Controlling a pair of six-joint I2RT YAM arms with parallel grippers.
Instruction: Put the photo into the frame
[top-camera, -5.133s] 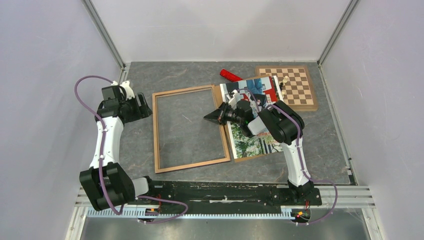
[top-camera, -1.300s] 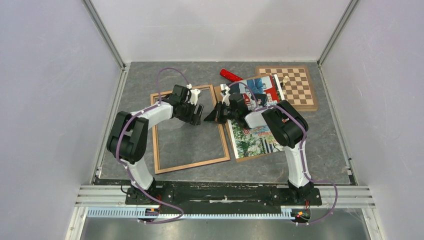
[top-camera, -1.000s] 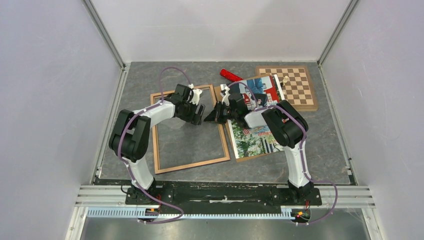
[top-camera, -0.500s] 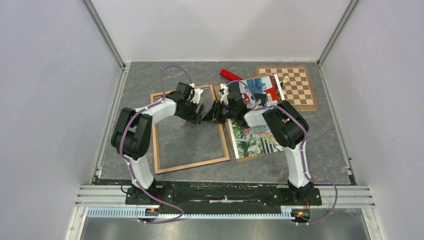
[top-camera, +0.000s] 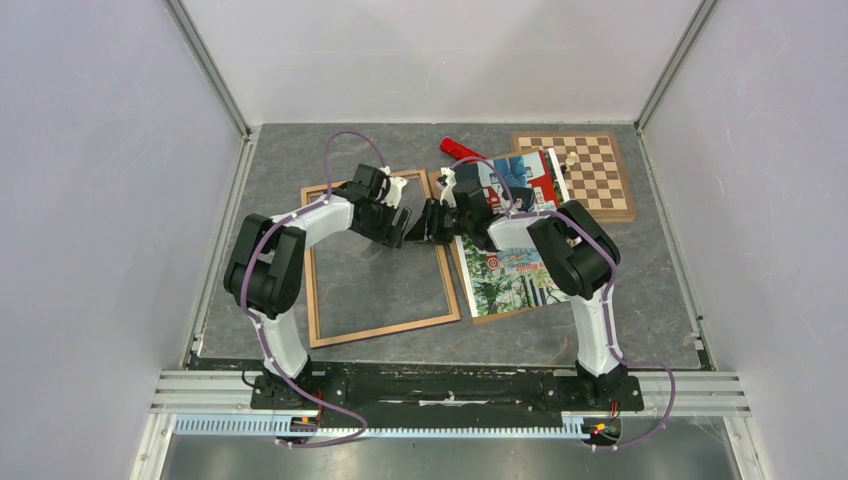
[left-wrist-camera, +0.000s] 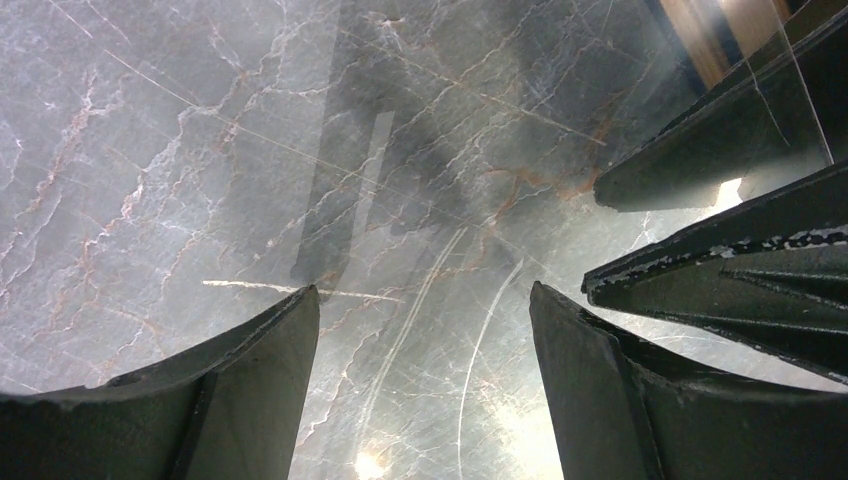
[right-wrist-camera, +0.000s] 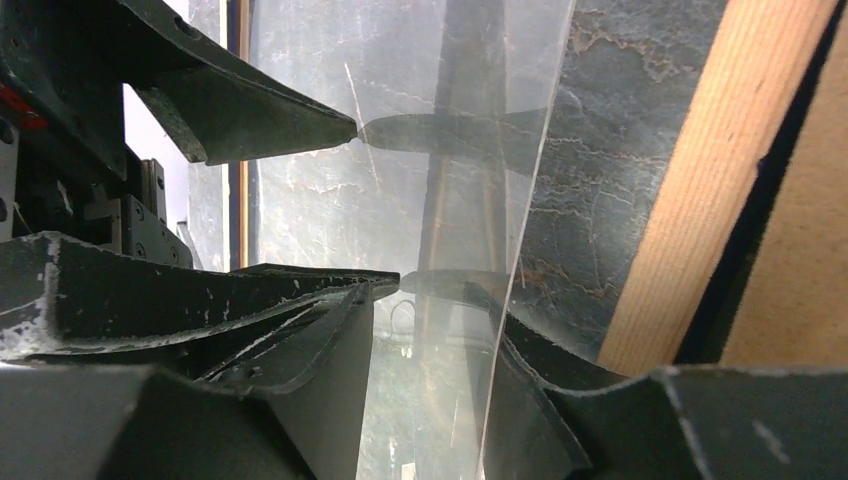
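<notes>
Clear pane (right-wrist-camera: 450, 130) may slip askew in the frame (top-camera: 385, 325), for your right gripper (top-camera: 424, 222) is parted loosely around its edge, the left gripper (top-camera: 398, 226) gapes empty opposite, and the photo (top-camera: 505, 275) lies behind the right gripper.

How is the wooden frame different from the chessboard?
The frame is just a thin wooden border with the grey table showing through its middle; the chessboard is a solid board of light and dark squares. The frame is a bigger rectangle; the chessboard is a smaller square. The frame lies mid-table, the chessboard in the far right corner. Both are light brown wood and lie flat.
</notes>
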